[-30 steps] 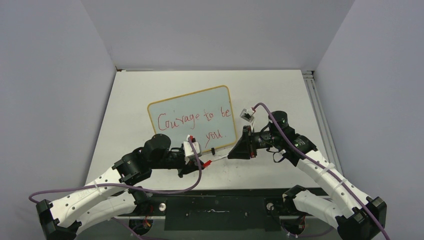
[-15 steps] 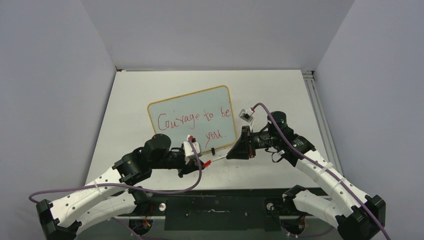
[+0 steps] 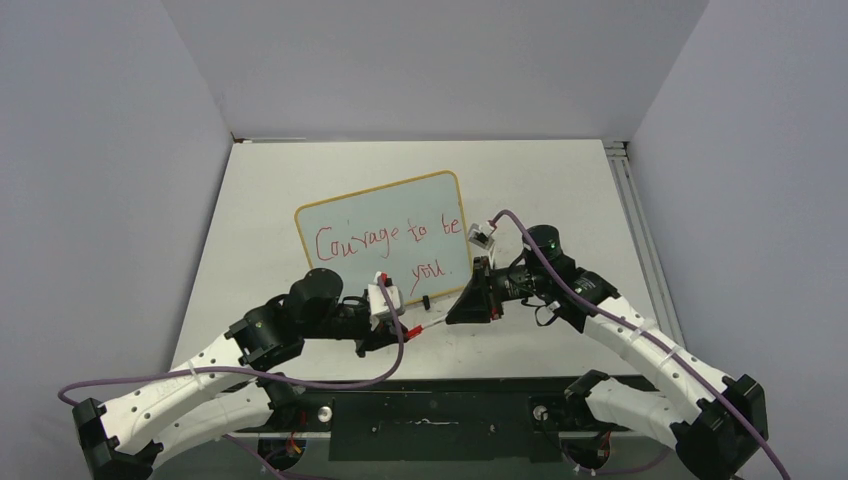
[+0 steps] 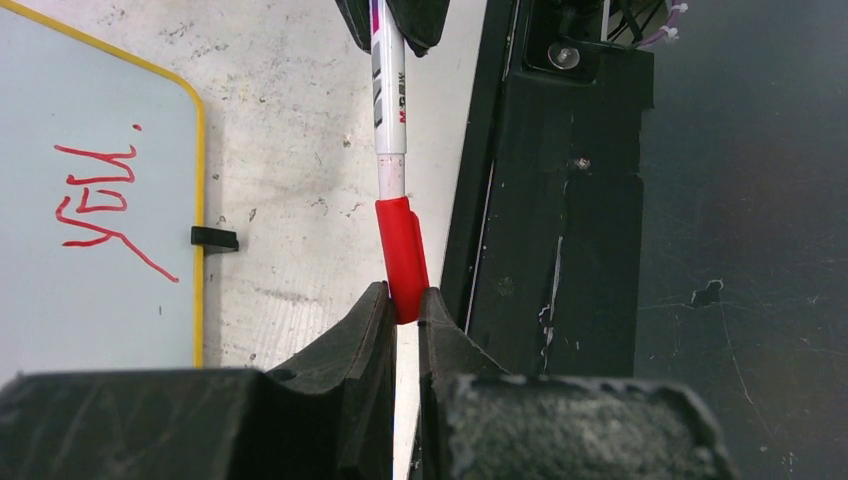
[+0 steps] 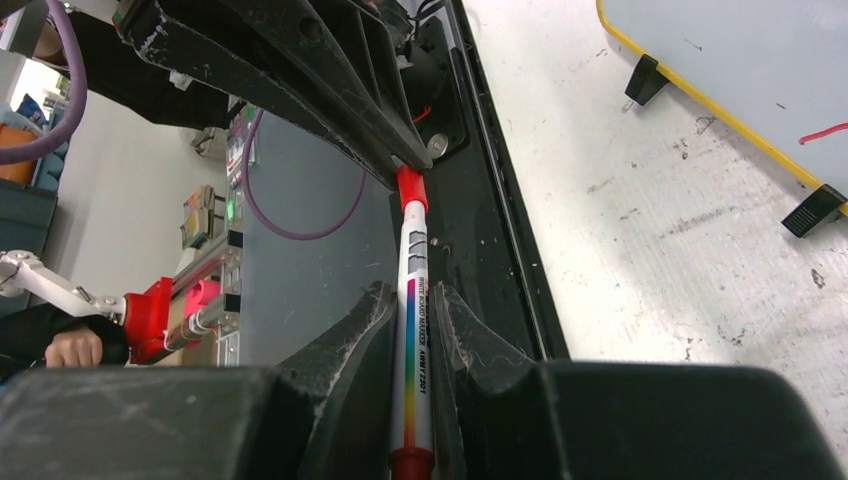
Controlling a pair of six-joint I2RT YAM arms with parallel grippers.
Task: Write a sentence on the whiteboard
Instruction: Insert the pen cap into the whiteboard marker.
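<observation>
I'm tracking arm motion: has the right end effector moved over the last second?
Yes. The right end effector, holding the marker, slid left and nearer, judged against the whiteboard's lower right corner.

Whiteboard (image 3: pixel 350 212): red sentence (image 3: pixel 385 240) "Courage to be you", 2 lines; marker (image 5: pixel 414 300) barrel: "WHITE BOARD MARKER", rest illegible.

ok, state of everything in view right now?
whiteboard, written on
sentence, reads "Courage to be you", red, two lines
marker, gripped at both ends, off the board
cap, on marker tip, seating unclear
left end effector, shut on cap
right end effector, shut on marker
</observation>
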